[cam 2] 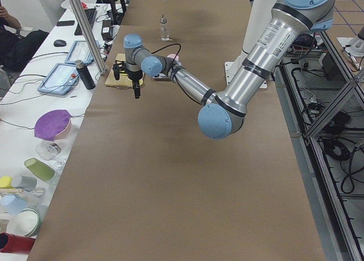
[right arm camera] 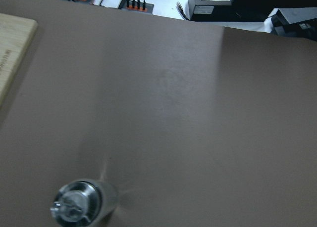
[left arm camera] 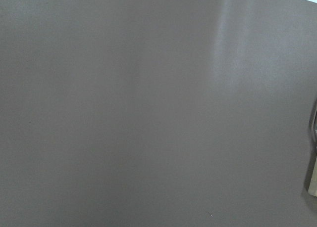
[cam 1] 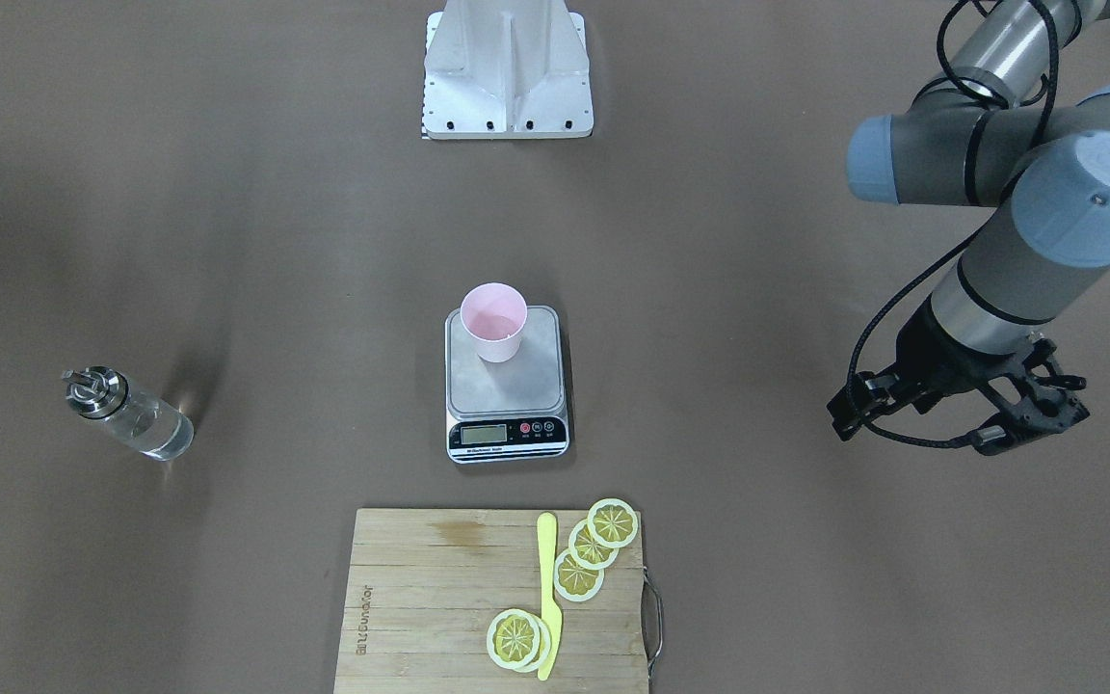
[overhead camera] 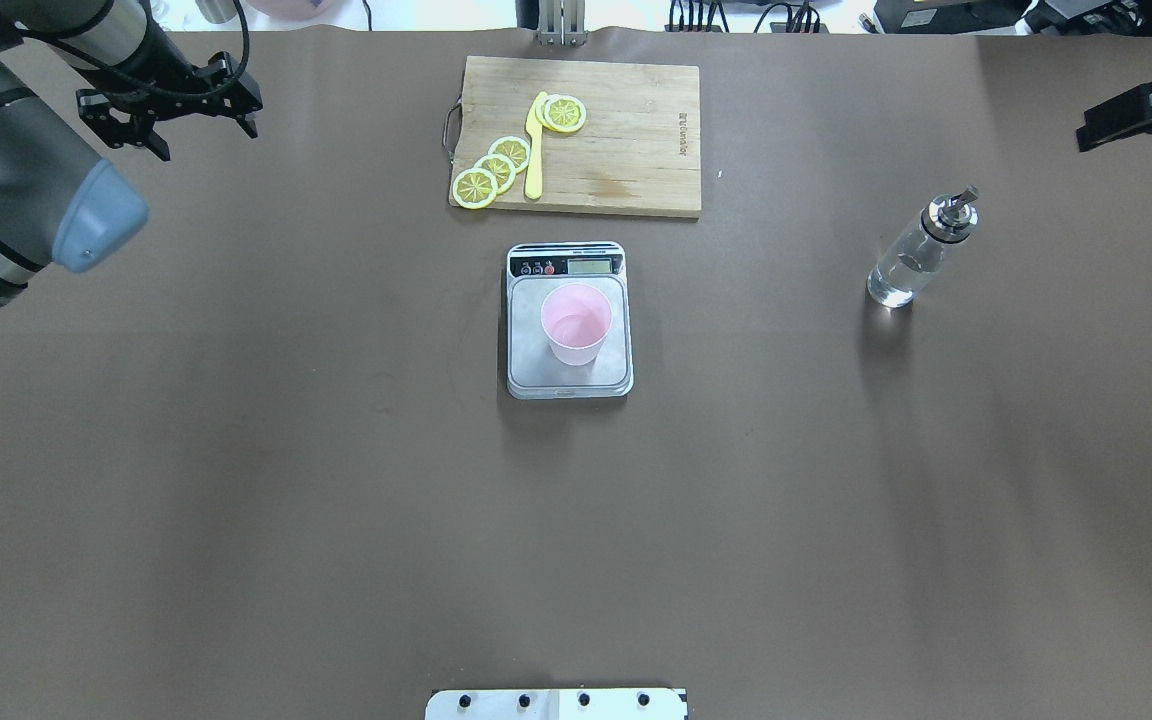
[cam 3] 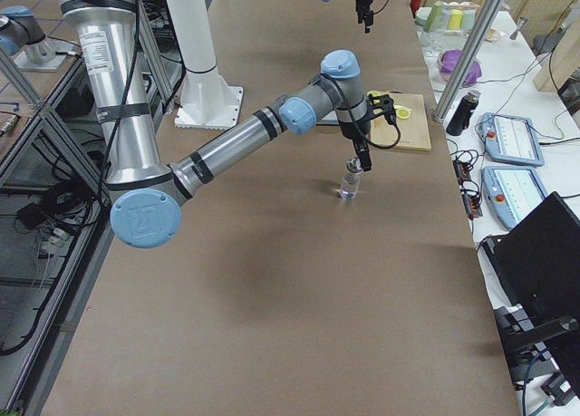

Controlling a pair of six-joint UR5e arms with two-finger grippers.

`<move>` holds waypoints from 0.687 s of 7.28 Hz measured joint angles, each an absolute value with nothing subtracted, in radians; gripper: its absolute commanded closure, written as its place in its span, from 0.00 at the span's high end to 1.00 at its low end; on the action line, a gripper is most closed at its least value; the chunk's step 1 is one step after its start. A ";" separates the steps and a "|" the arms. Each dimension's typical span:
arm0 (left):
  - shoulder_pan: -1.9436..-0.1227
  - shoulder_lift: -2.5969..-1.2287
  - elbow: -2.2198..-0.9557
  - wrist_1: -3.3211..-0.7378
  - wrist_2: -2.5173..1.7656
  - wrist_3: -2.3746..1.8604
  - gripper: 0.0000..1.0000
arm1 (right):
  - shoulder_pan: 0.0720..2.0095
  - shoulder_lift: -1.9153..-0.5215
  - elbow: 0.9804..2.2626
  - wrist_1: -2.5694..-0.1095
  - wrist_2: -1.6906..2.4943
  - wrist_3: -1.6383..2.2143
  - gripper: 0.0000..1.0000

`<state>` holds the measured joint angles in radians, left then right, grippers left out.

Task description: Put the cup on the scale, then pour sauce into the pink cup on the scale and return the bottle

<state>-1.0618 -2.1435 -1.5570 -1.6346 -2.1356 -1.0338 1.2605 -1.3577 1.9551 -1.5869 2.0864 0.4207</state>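
Observation:
The pale pink cup stands upright on the back half of the scale at the table's middle. The clear bottle with its metal pourer stands upright on the table on my right side, and clear sauce shows in its lower part. My right gripper hovers high up, out to the right of the bottle, fingers apart and empty; its wrist view looks down on the bottle's cap. My left gripper hangs open and empty far out on my left side.
A wooden cutting board with lemon slices and a yellow knife lies just beyond the scale. The robot's base plate is at the near edge. Tablets, bottles and bowls crowd the white bench past the table's far edge.

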 measured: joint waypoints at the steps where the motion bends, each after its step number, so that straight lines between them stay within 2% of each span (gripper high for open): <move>1: -1.101 -2.136 -1.551 -1.620 -2.140 -0.945 0.98 | 1.309 -1.335 1.901 -1.664 2.096 0.292 1.00; 5: -1.401 -2.108 -1.434 -1.338 -2.131 -0.244 0.98 | 1.475 -1.386 1.642 -1.703 2.230 -0.035 1.00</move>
